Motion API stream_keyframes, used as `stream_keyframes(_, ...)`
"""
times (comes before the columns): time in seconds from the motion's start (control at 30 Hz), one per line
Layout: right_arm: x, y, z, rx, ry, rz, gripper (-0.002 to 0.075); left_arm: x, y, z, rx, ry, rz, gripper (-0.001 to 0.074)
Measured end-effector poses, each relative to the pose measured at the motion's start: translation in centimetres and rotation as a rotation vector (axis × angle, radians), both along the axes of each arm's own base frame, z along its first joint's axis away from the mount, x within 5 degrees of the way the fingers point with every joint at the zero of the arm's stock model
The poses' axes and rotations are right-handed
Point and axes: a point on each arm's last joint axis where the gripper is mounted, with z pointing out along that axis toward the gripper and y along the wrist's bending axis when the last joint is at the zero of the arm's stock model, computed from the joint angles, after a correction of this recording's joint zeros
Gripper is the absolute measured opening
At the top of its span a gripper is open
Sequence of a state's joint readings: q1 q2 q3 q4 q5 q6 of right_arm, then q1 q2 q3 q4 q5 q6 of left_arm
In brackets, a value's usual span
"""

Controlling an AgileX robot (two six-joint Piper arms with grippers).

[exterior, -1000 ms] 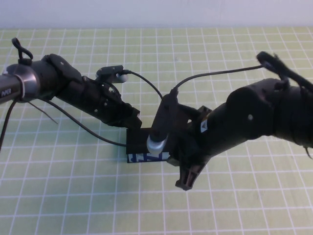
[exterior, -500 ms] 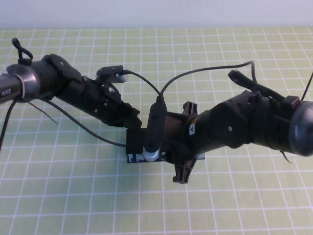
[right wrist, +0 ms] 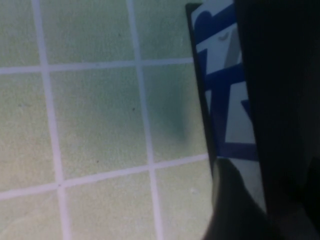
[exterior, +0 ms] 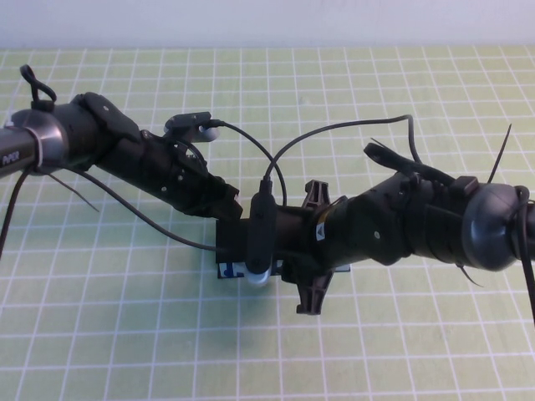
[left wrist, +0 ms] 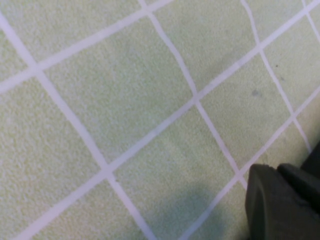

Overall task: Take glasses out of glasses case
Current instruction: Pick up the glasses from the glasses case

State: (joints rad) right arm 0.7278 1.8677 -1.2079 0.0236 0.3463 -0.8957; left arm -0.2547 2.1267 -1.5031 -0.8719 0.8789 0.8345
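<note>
The right gripper [exterior: 280, 242] lies low over the glasses case [exterior: 227, 269], reaching across it from the robot's right; its fingers are buried under the arm's own body and wrist camera, so I cannot tell how far apart they stand or whether they touch anything. In the right wrist view the case's pale side with blue print [right wrist: 225, 90] runs close along a dark finger [right wrist: 235, 205], with open mat beside it.

The left gripper [exterior: 224, 203] sits at the case's far left corner, just above its black top edge; contact cannot be made out, and its opening is also hidden. The left wrist view shows only the mat and a dark corner of the gripper [left wrist: 280, 200].

The case rests near the middle of the green grid mat [exterior: 125, 334], its long axis running left to right, printed side facing the robot. Only its left end and a strip of the front show. The glasses themselves are not visible. Bare mat lies on the near side, well away from any edge
</note>
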Motion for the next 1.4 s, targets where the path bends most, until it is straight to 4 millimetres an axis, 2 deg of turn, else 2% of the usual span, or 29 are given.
stream_keyframes(0.17,0.2,0.1,-0.3,0.001,-0.02,0.005,0.0256,0.0,0.0,0.0,-0.001,0.003,-0.003,-0.0004)
stream_keyframes(0.7,0.4,0.3,-0.1,0.008,-0.05,0.014,0.0031,0.1,0.0,0.1,-0.001,-0.006,-0.002,-0.0004)
stream_keyframes(0.9,0.2,0.1,1.4,0.05,-0.07,-0.009,0.0011,0.2,0.0,0.4,-0.004,-0.012,-0.002,-0.0004)
stream_keyframes(1.0,0.2,0.1,2.1,0.072,-0.085,-0.018,0.0004,0.2,0.7,1.9,-0.013,-0.036,0.003,-0.0004)
stream_keyframes(1.17,0.1,0.0,2.7,0.099,-0.091,-0.037,-0.0001,-0.6,3.2,8.3,-0.036,-0.198,0.026,-0.0004)
stream_keyframes(1.23,0.1,0.0,2.8,0.106,-0.095,-0.041,-0.0002,-1.7,4.1,10.5,-0.055,-0.275,0.01,-0.0004)
stream_keyframes(1.33,0.1,0.0,2.9,0.112,-0.097,-0.044,-0.0004,-3.8,4.7,11.4,-0.121,-0.381,-0.091,-0.0004)
stream_keyframes(1.4,0.1,0.0,2.9,0.112,-0.097,-0.044,-0.0004,-5.2,4.8,10.2,-0.194,-0.426,-0.183,-0.0004)
